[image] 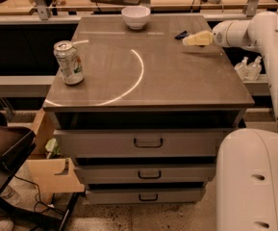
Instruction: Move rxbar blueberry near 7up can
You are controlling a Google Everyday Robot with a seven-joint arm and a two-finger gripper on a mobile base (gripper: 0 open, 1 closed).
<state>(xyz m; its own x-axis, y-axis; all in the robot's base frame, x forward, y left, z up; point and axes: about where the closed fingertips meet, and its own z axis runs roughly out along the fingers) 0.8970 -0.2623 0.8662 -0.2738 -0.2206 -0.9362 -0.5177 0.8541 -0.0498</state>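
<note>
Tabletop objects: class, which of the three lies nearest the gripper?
The rxbar blueberry, the dark flat wrapper right at the gripper near the right rear edge; the white bowl and 7up can sit farther left.
</note>
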